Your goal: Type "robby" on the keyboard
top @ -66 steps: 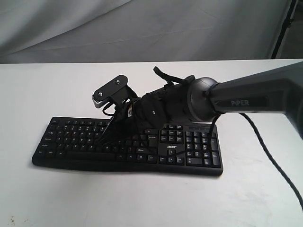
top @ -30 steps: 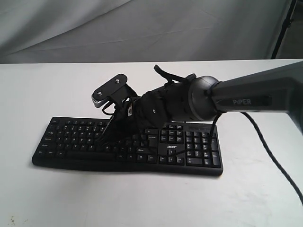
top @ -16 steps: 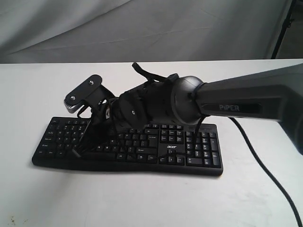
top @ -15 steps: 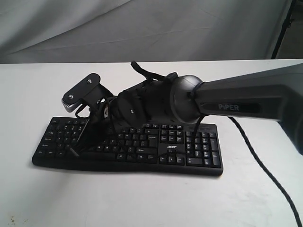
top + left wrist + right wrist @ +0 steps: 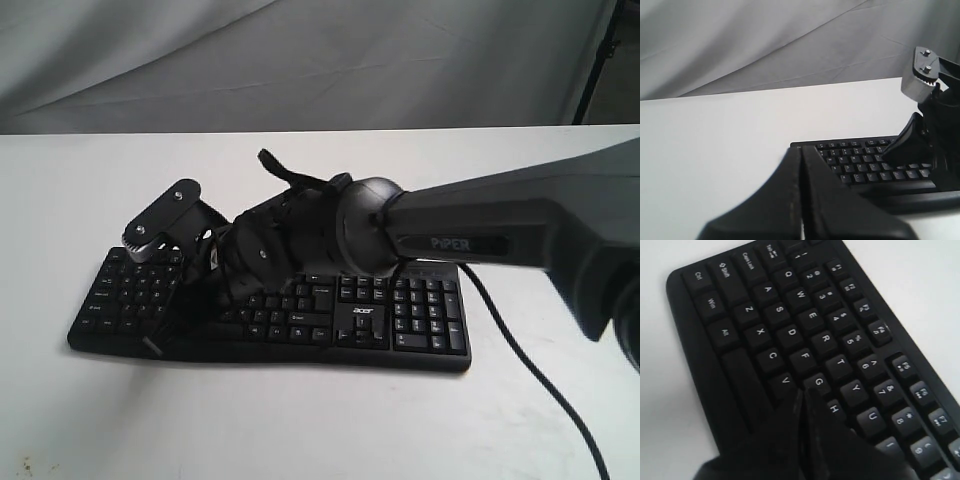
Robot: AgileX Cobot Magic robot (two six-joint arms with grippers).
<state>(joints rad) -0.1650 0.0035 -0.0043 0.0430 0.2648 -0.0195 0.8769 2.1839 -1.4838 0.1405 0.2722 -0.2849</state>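
Midway between the bench's (image 5: 300,430) far and near edges lay the keyboard (image 5: 400,320), its long side running along the near edge. The right arm (image 5: 480,215) reached across it toward its left half. The right fingers (image 5: 785,430) were pressed together, their tip over the letter rows by V and G; whether it touched a key was unclear. The left fingers (image 5: 782,195) were also together, above bare bench off the keyboard's left end.
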